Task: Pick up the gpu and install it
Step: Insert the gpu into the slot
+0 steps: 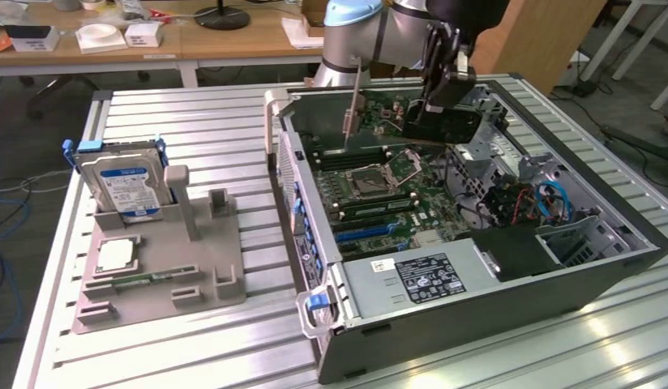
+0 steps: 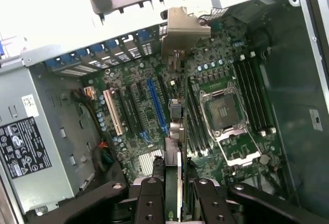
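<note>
One pincer [image 2: 177, 196], half closed, grips the gpu [image 2: 175, 131] on edge at the far end of the case [image 1: 593, 267]. Long axis runs from the pincer toward the exterior view's left, above the motherboard [image 1: 415, 203], just beside the blue slot [image 2: 156, 106].

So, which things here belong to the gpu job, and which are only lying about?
Job:
- gpu, held in the gripper
- motherboard below it
- open case

Lying about:
- hard drive, standing in the grey holder
- chip and memory stick, lying in the holder
</note>
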